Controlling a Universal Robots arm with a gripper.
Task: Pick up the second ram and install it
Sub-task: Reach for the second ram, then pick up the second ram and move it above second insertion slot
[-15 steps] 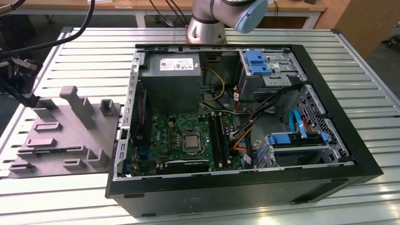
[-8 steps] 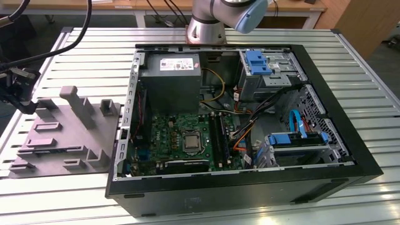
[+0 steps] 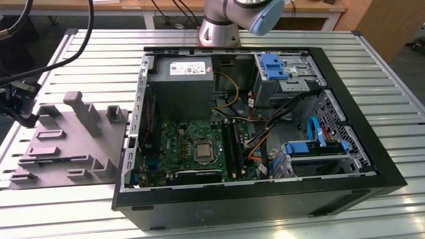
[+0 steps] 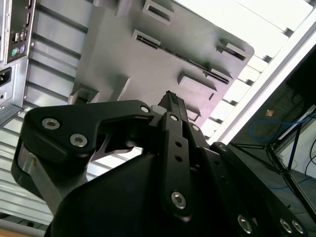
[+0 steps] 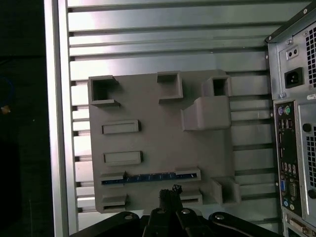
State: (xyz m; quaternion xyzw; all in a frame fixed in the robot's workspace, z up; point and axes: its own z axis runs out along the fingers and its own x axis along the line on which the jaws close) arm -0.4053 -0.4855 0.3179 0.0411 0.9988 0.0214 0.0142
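Observation:
The second ram is a thin blue stick standing on edge in a long slot of the grey holder block. In the first wrist view my gripper hovers just beside that slot, close to the stick's middle, with its black fingertips pressed together and nothing between them. The second wrist view shows the same shut gripper from behind, over the holder block. In the exterior view the gripper hangs at the far left edge of the holder block.
An open computer case lies on the slatted metal table, to the exterior view's right of the block. Its motherboard's black memory slots sit beside the processor socket. The case's rear ports are near the block.

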